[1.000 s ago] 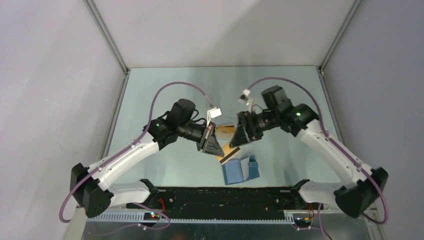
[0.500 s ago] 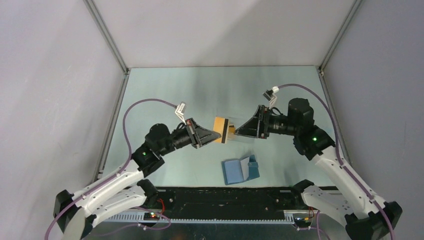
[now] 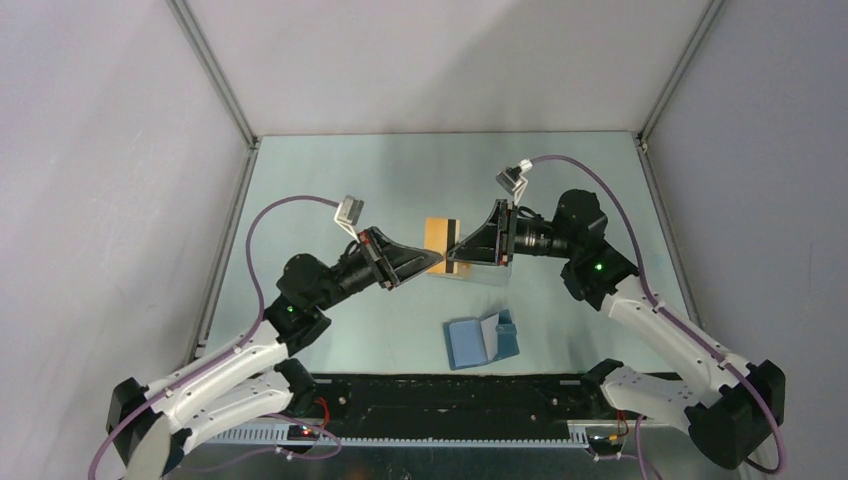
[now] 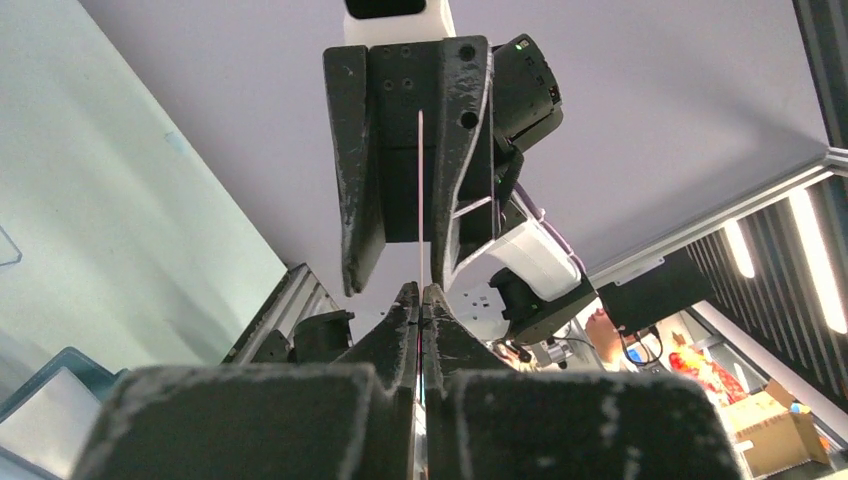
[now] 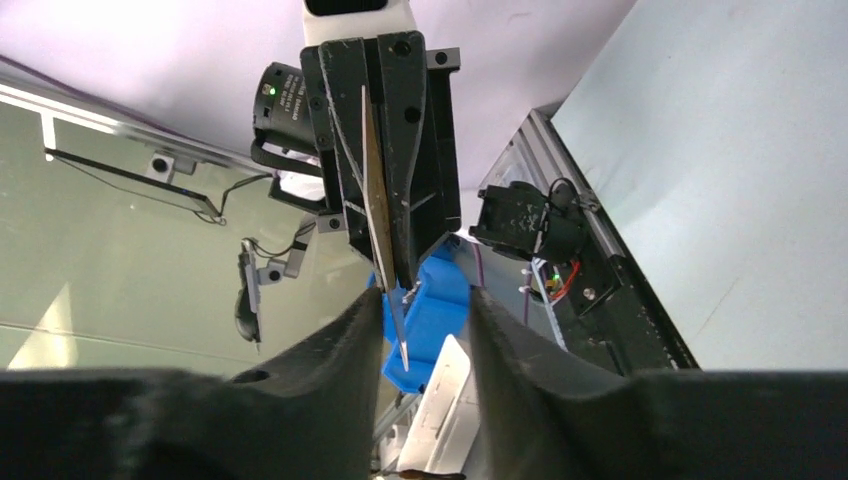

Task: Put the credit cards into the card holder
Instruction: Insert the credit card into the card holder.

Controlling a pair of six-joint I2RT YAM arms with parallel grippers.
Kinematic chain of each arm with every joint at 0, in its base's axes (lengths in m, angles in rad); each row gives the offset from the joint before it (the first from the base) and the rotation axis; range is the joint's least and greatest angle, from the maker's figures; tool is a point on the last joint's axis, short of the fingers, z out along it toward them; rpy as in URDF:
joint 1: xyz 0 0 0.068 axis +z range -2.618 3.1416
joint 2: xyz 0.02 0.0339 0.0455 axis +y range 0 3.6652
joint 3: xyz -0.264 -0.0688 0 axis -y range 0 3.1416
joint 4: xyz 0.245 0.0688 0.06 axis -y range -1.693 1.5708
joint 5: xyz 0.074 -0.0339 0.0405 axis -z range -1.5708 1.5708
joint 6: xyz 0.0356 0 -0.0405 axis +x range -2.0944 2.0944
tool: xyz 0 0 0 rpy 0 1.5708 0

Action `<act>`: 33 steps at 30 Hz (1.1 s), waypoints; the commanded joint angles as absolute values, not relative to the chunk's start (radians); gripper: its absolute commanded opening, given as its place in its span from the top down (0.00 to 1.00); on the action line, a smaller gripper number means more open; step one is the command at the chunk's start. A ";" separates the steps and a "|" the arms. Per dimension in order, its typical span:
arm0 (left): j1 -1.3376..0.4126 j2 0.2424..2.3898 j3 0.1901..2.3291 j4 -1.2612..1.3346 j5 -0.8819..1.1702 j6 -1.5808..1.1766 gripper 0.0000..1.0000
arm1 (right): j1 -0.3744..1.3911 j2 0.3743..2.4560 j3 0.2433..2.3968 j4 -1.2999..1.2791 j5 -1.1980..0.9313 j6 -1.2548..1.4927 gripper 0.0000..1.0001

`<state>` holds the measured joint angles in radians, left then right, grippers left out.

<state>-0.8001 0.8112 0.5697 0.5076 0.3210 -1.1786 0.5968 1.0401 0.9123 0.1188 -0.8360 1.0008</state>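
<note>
An orange-gold credit card (image 3: 438, 236) with a black stripe hangs above the table between the two arms. My left gripper (image 3: 434, 262) is shut on its left edge. In the left wrist view the card (image 4: 420, 190) shows edge-on, rising from my pinched left gripper (image 4: 420, 294). My right gripper (image 3: 456, 250) faces it from the right. Its jaws stand apart around the card's (image 5: 377, 215) free end, which lies close to the left finger (image 5: 345, 345) of my right gripper (image 5: 424, 312). The blue card holder (image 3: 472, 345) lies open on the table below, with a white piece (image 3: 490, 331) in it.
A clear plastic box (image 3: 488, 276) sits on the table under the right gripper. A black rail (image 3: 450, 395) with the arm bases runs along the near edge. Grey walls (image 3: 120, 200) close in both sides and the back.
The left gripper lifted the card slightly up and back. The right gripper moved left over the card's free end and its jaws narrowed.
</note>
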 commanded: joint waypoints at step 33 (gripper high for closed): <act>-0.815 0.981 0.297 0.412 0.118 -1.335 0.32 | 0.494 0.957 0.681 -0.351 -0.608 0.591 1.00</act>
